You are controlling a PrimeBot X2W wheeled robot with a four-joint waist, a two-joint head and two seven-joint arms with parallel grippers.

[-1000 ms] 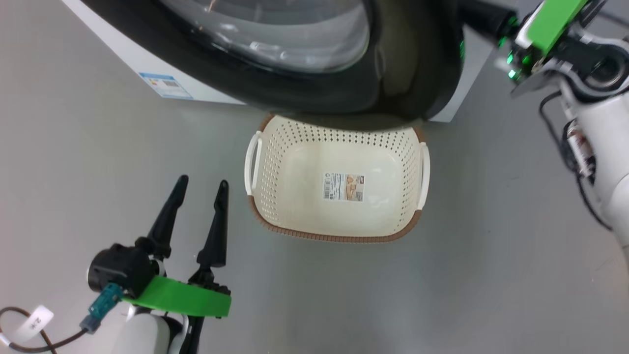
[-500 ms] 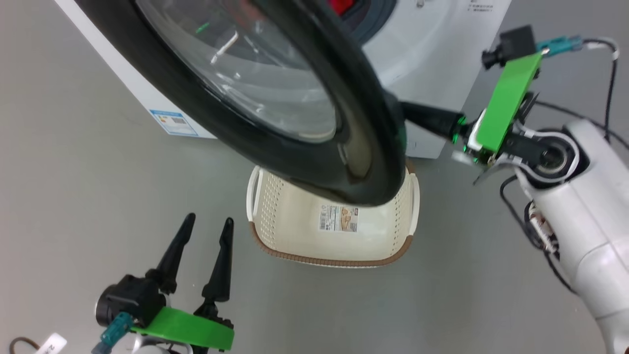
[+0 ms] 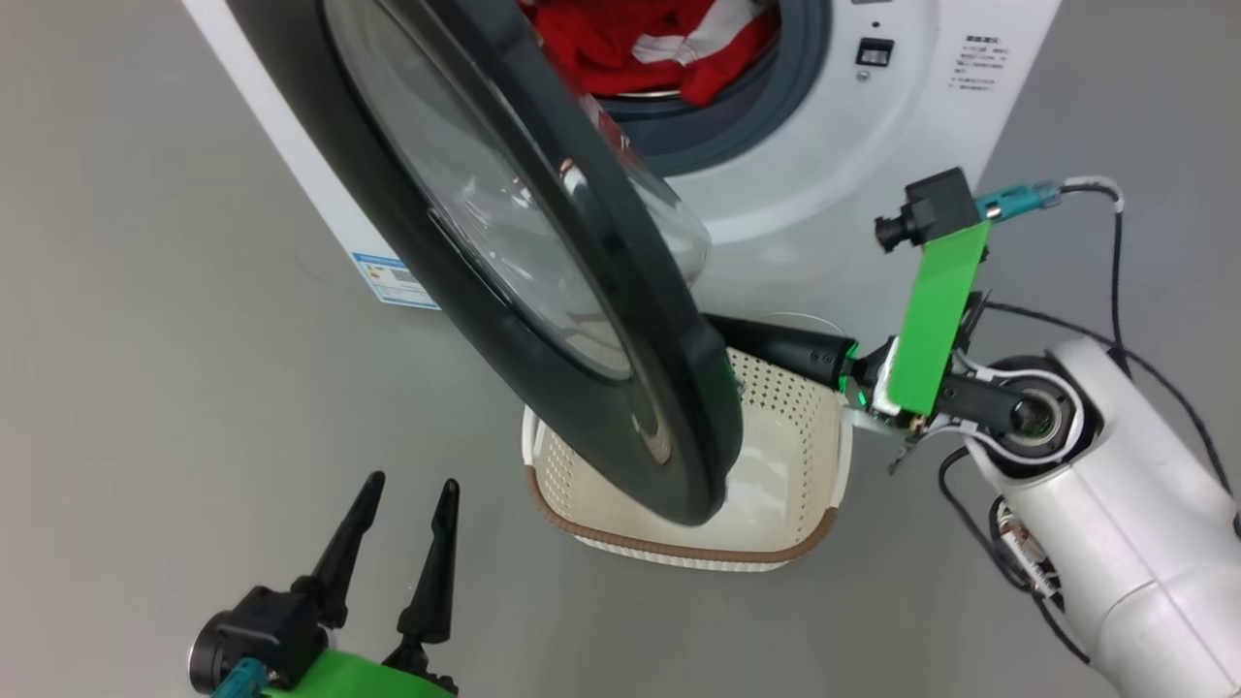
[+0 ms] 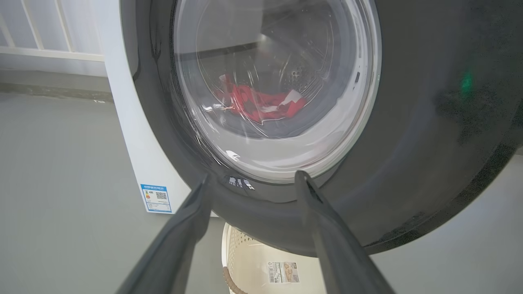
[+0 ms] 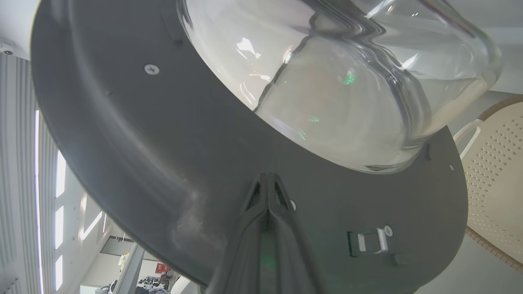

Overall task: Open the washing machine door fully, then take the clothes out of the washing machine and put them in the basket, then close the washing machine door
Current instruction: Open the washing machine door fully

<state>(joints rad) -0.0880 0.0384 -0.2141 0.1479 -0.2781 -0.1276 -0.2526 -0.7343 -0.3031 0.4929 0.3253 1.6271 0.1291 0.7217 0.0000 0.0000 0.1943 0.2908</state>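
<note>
The door (image 3: 679,427) has swung wider, exposing the clothes (image 3: 620,39) inside the washer (image 3: 873,174). The right gripper (image 5: 267,176), pressed together, bears on its inner face above the basket (image 3: 679,550). The left gripper (image 3: 410,482) is spread and idle. Opening appears incomplete.

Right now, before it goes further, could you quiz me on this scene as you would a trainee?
1. True or false: the red clothes are in the washing machine, not the basket.
2. Fill in: the fingers of the left end effector stand ____.
3. The shut right end effector points at: A the clothes, B the inner side of the washing machine door, C the basket.
Key: 1 true; 2 open; 3 B.
</note>
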